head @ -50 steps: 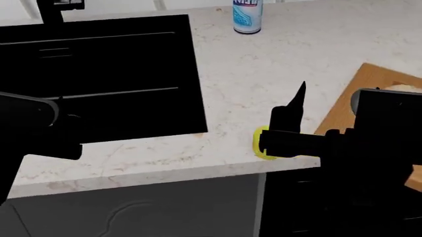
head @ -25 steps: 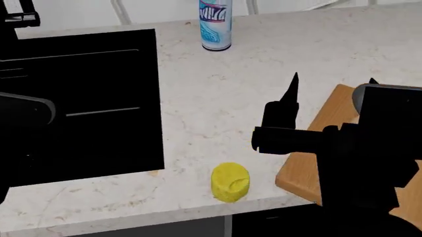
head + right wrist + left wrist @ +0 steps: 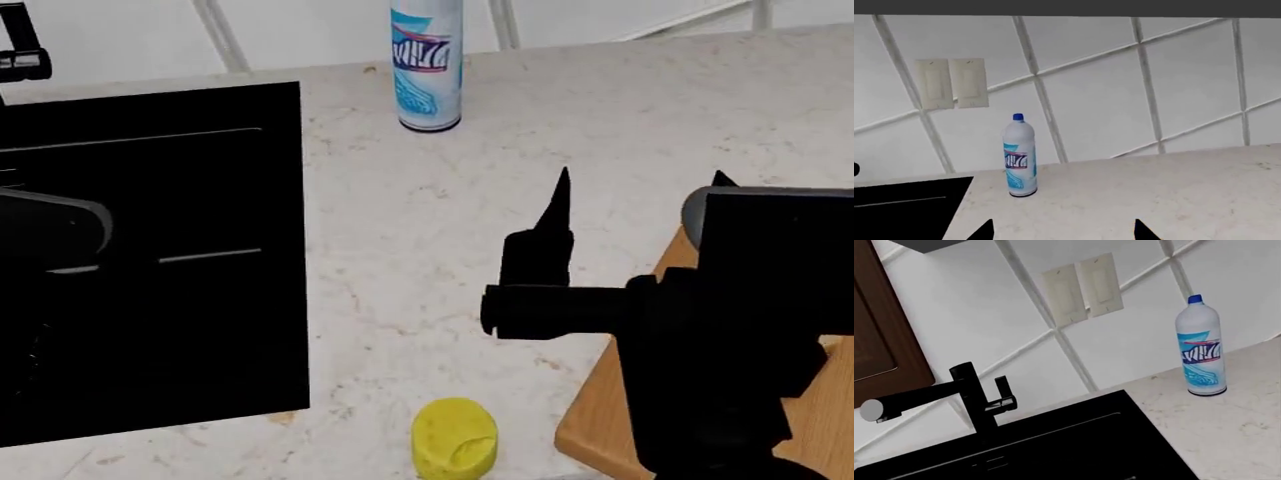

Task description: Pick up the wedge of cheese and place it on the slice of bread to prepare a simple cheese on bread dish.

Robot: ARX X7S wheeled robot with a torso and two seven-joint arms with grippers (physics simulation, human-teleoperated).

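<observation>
The wedge of cheese (image 3: 454, 438), a small bright yellow chunk, lies on the counter near its front edge in the head view. My right gripper (image 3: 642, 180) hovers farther back and to the right of it, open, with nothing between its black fingertips (image 3: 562, 190). In the right wrist view the same gripper (image 3: 1063, 232) shows only two spread tips over bare counter. The slice of bread is hidden behind my right arm. My left arm (image 3: 47, 228) hangs over the black sink; its jaws do not stand out against the black.
A wooden cutting board (image 3: 603, 415) lies under my right arm at the right. A white and blue bottle (image 3: 427, 65) stands at the back by the tiled wall. The black sink (image 3: 160, 260) fills the left, with a black faucet (image 3: 977, 400) behind it.
The right gripper, which covered the cheese a second ago, now stands apart from it, farther back. The head view has shifted, so the cheese sits lower and the bottle further left.
</observation>
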